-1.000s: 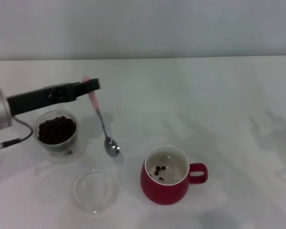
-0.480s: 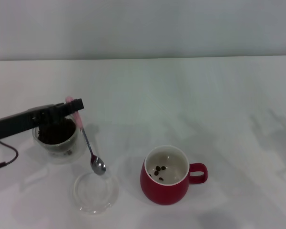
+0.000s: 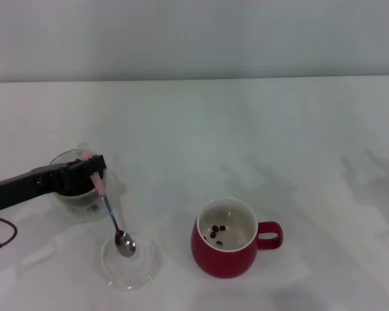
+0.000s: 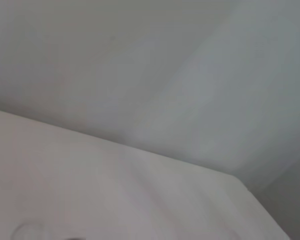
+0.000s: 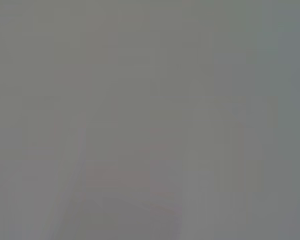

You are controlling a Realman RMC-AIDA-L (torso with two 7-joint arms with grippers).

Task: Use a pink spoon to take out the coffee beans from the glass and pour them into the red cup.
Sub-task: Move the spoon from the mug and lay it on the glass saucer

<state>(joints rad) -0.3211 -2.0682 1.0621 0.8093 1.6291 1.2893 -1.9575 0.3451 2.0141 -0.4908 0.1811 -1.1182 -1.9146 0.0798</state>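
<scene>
The left hand (image 3: pixel 91 170) reaches in from the worktop's left edge and pinches the pink spoon (image 3: pixel 111 217) by the top of its pale handle. The spoon hangs slanted, its metal bowl down inside a shallow clear dish (image 3: pixel 131 260) near the worktop's front edge. The black fingers (image 3: pixel 74 173) lie across the glass (image 3: pixel 84 197), hiding the coffee beans in it. The glass stands just behind the dish, toward the left edge. The red cup (image 3: pixel 228 238) sits near the front edge, right of the dish, handle pointing right, with a few beans (image 3: pixel 216 230) on its cream bottom. The right hand is out of sight.
</scene>
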